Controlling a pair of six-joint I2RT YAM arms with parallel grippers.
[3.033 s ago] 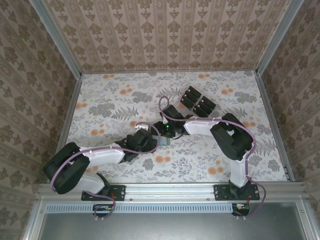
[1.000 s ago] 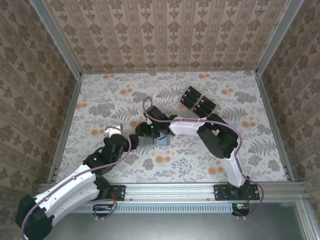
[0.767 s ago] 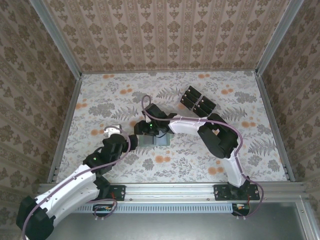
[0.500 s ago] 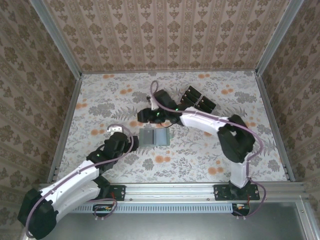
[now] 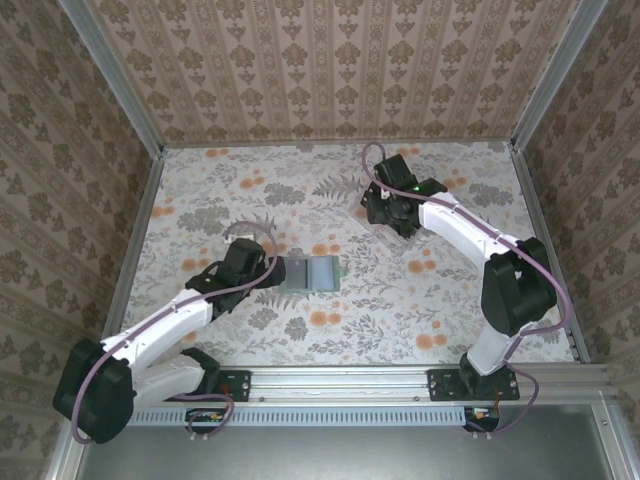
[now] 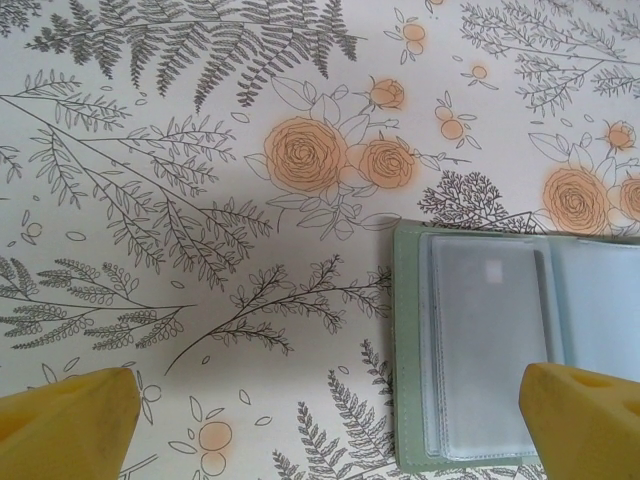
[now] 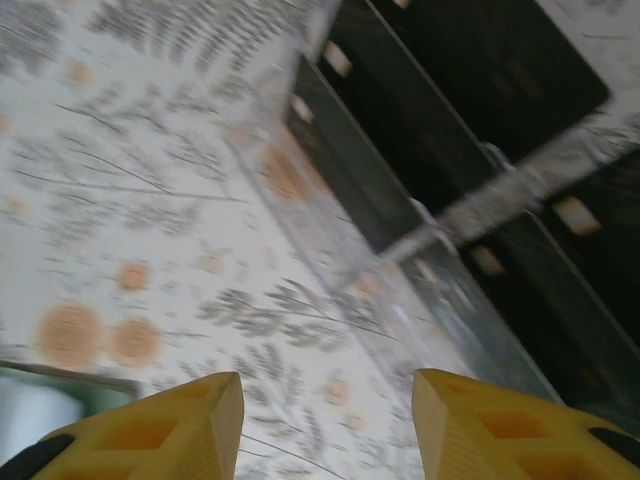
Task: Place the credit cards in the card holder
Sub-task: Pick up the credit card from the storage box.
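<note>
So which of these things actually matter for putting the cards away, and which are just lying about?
Part of the job:
- black credit cards
- green card holder, lying open
- clear tray that the cards sit in

Just there:
- flowered table cover
- patterned walls

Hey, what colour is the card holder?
The card holder is sage grey-green, with clear inner sleeves; best seen in left wrist view.

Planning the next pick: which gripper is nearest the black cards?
The right gripper, by the clear tray of black cards; the left gripper is beside the open card holder.
</note>
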